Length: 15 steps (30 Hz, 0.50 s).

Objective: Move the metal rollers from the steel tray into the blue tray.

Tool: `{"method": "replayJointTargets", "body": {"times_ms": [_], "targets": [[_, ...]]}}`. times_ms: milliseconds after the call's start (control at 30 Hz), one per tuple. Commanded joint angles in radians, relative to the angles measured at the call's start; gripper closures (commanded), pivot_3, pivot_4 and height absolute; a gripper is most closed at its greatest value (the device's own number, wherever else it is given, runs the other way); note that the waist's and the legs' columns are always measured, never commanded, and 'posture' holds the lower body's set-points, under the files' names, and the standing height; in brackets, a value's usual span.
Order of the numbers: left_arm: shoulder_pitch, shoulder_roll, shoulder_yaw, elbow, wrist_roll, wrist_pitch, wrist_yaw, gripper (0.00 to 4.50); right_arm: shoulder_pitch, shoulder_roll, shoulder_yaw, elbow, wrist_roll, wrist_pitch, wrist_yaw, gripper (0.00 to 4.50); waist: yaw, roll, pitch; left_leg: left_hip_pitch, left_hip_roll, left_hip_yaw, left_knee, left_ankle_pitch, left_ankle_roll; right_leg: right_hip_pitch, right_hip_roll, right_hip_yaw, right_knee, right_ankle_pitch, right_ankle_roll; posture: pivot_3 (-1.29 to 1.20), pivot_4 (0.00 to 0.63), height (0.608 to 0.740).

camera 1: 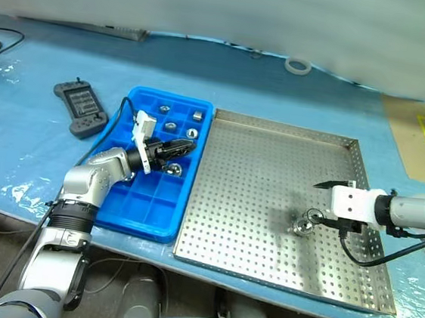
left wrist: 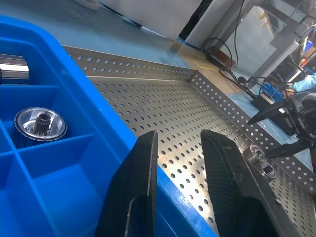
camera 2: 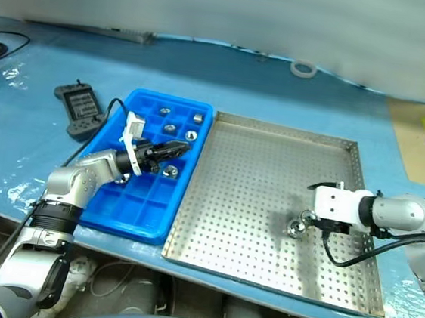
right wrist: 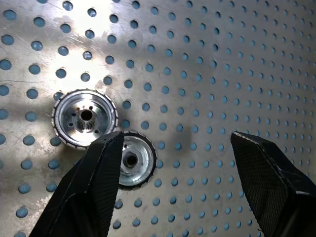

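Rollers, small shiny silver cylinders with a round centre hole, are split between two trays. Two metal rollers (right wrist: 85, 118) lie touching each other on the perforated floor of the large shallow grey steel tray (camera 1: 271, 180), just in front of the right gripper (right wrist: 180, 163). Its two black fingers (right wrist: 94, 187) stand wide apart and hold nothing; one finger overlaps the edge of the nearer roller (right wrist: 134, 160) in the right wrist view, while the other finger is off to the far side over bare perforated metal. Whether the finger touches that roller cannot be told.

The bright blue plastic tray (camera 1: 139, 216) with its grid of square compartments sits just beside the steel tray, rim against rim. Several rollers already lie in its compartments, among them one toothed roller (left wrist: 40, 123) standing on end in a compartment beside the left gripper's jaws. The left gripper (camera 1: 174, 149) hovers over the blue tray, pointing towards the steel tray, its black fingers (left wrist: 143, 182) partly open with a clear gap between them, gripping nothing.

A black handheld controller (camera 1: 82, 107) lies on the pale blue table sheet (camera 1: 31, 147) on the far side of the blue tray from the jaws, and a white tape ring (camera 1: 298, 65) rests well beyond both trays
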Motion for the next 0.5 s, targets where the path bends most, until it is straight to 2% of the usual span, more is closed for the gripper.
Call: {"method": "replayJointTargets", "body": {"times_ms": [33, 267, 500], "targets": [[-0.006, -0.001, 0.016, -0.033, -0.003, -0.016, 0.007, 3.06, -0.016, -0.032, 0.011, 0.009, -0.012, -0.024, 0.051, 0.86, 0.000, 0.000, 0.000, 0.000, 0.000, 0.000, 0.000, 0.000, 0.000, 0.000, 0.000, 0.000, 0.000, 0.000, 0.000, -0.16, 0.150, 0.740], [0.029, 0.016, 0.031, -0.065, -0.007, -0.008, 0.017, 3.06, -0.088, -0.118, -0.051, 0.013, 0.064, -0.013, 0.152, 0.86, -0.002, 0.001, 0.001, 0.001, 0.000, 0.000, 0.003, -0.002, -0.002, 0.001, 0.000, 0.000, 0.001, 0.000, 0.000, -0.15, 0.150, 0.740], [0.028, 0.005, 0.030, -0.073, -0.012, -0.009, 0.030, 3.06, -0.120, -0.143, -0.001, 0.075, 0.017, -0.103, 0.200, 0.86, 0.002, 0.001, 0.001, 0.000, 0.000, 0.000, 0.003, -0.001, 0.001, 0.001, 0.000, 0.000, 0.001, 0.000, 0.000, -0.14, 0.150, 0.740]]}}
